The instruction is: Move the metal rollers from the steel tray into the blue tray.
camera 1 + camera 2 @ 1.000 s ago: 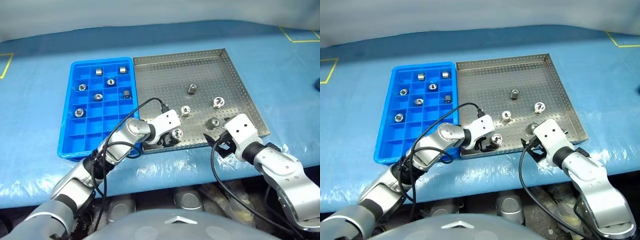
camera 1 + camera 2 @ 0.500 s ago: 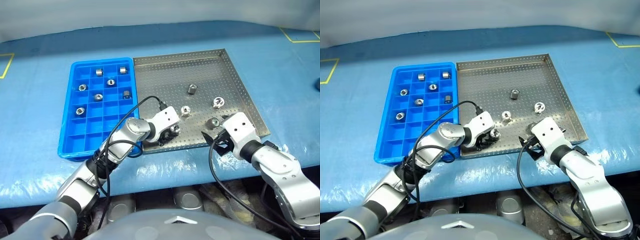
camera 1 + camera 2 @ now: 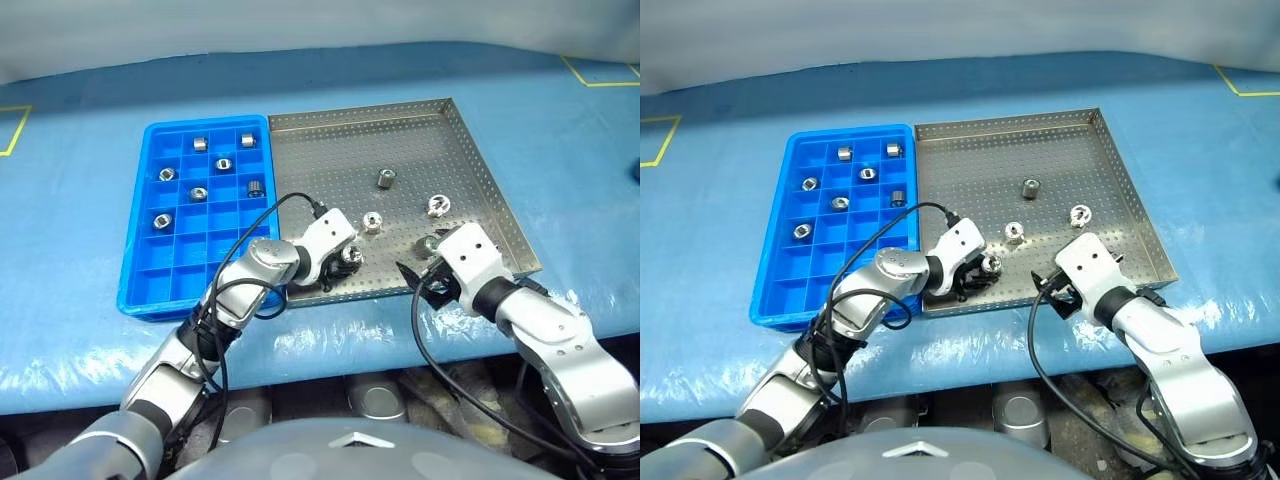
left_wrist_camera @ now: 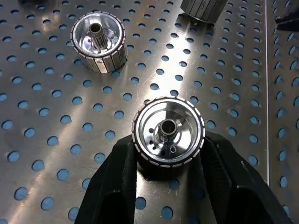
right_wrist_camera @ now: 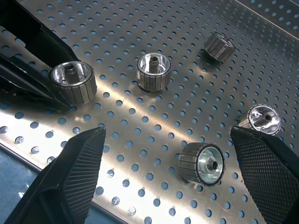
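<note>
Left pincer, open a second ago, now clamped on one roller on the steel tray; lift toward blue tray comes next. Right pincer spread wide, empty.

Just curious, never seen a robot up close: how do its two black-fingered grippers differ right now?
The left gripper is shut on a shiny ribbed metal roller; the right gripper is open, holding nothing, with another roller lying between its fingers. Both hang low over the perforated steel tray.
</note>
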Motion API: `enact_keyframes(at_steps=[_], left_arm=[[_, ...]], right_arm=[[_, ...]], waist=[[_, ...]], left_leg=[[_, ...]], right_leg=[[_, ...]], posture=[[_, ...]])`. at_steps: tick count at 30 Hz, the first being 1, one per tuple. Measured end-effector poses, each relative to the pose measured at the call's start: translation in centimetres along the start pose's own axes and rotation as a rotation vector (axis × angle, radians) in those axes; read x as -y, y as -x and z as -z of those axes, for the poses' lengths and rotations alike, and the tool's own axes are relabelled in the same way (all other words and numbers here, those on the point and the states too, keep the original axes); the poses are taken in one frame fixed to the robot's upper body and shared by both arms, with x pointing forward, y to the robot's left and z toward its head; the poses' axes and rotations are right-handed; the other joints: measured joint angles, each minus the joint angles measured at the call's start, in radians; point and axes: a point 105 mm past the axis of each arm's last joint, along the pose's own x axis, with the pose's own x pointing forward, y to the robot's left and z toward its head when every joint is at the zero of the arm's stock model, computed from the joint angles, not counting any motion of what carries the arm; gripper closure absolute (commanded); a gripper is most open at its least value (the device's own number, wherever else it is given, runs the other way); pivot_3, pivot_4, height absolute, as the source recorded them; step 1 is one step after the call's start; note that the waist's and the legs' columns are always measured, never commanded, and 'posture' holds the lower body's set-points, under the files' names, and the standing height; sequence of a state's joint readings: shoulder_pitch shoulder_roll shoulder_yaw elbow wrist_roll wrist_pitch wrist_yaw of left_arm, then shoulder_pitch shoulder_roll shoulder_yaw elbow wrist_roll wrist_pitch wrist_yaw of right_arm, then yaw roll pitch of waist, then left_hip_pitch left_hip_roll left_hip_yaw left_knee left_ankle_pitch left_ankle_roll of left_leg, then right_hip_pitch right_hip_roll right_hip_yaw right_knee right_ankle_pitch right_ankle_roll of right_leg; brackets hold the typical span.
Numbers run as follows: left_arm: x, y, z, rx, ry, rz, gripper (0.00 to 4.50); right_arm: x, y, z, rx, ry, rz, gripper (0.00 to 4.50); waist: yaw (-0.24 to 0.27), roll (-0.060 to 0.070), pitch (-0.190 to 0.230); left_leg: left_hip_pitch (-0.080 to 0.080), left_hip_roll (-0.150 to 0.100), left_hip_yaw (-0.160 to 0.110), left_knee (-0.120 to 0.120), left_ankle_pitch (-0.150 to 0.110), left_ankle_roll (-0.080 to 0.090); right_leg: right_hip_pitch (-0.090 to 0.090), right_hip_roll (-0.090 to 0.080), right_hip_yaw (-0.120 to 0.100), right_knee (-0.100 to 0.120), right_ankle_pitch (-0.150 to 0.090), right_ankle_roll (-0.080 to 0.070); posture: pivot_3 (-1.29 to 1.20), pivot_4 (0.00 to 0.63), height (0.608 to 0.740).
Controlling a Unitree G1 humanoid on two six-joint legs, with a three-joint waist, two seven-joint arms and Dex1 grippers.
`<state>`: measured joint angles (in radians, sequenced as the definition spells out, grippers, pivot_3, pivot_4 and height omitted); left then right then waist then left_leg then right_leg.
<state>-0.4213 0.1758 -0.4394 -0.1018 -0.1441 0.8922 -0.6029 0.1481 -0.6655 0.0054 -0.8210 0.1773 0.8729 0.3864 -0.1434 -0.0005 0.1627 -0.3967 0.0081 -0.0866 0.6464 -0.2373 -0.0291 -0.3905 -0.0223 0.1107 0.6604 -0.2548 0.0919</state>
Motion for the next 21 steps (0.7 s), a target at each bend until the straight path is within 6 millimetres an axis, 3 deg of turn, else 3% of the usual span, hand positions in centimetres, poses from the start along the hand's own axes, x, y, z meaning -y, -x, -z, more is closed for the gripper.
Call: enact_keyframes(at_steps=[5,8,10,12,16,21], left_arm=[[-1.3,2.2,-2.7,0.124,0.061,-0.091,2.79],[-2.4,5.4,-4.8,0.207,0.046,-0.216,2.79],[-3.2,7.7,-5.2,0.211,0.015,-0.322,2.79],[-4.3,10.1,-4.4,0.165,0.001,-0.460,2.79],[-6.5,15.0,-0.7,0.033,0.081,-0.789,2.79],[-6.8,18.8,1.2,0.016,0.196,-1.003,2.79]], right_arm=[[-0.3,-0.6,-0.2,0.012,0.001,-0.029,0.00],[-0.2,-0.9,-0.3,0.019,0.000,-0.045,0.00],[-0.3,-1.2,-0.3,0.019,0.002,-0.068,0.00],[-0.7,-1.7,-0.3,0.020,0.005,-0.101,0.00],[-1.1,-2.4,-0.8,0.038,0.021,-0.144,0.00],[-1.6,-2.9,-1.5,0.063,0.033,-0.193,0.00]], waist=[[0.001,0.000,0.000],[0.006,-0.001,0.000],[0.013,-0.001,0.001],[0.019,-0.001,0.001],[0.047,-0.004,0.002],[0.098,-0.005,0.003]], left_leg=[[0.000,0.001,0.000,-0.001,0.000,0.000],[0.000,0.001,0.000,-0.001,0.000,0.000],[0.000,0.001,0.000,-0.002,0.000,0.000],[0.001,0.001,-0.001,-0.002,0.000,0.000],[0.000,0.001,-0.001,-0.002,0.000,0.000],[0.000,0.000,-0.002,-0.002,0.000,0.000]], right_leg=[[-0.001,0.001,0.000,0.001,0.000,0.000],[-0.001,0.000,0.000,0.001,0.000,0.000],[-0.001,0.001,0.000,0.001,0.000,0.000],[-0.001,0.001,0.000,0.001,0.000,0.000],[-0.001,0.000,-0.001,0.000,0.000,0.000],[-0.001,-0.001,-0.002,0.000,0.001,-0.002]], posture=[[-0.13,0.150,0.740],[-0.09,0.150,0.740],[-0.06,0.150,0.740],[-0.03,0.150,0.740],[0.03,0.150,0.740],[0.10,0.150,0.740]])
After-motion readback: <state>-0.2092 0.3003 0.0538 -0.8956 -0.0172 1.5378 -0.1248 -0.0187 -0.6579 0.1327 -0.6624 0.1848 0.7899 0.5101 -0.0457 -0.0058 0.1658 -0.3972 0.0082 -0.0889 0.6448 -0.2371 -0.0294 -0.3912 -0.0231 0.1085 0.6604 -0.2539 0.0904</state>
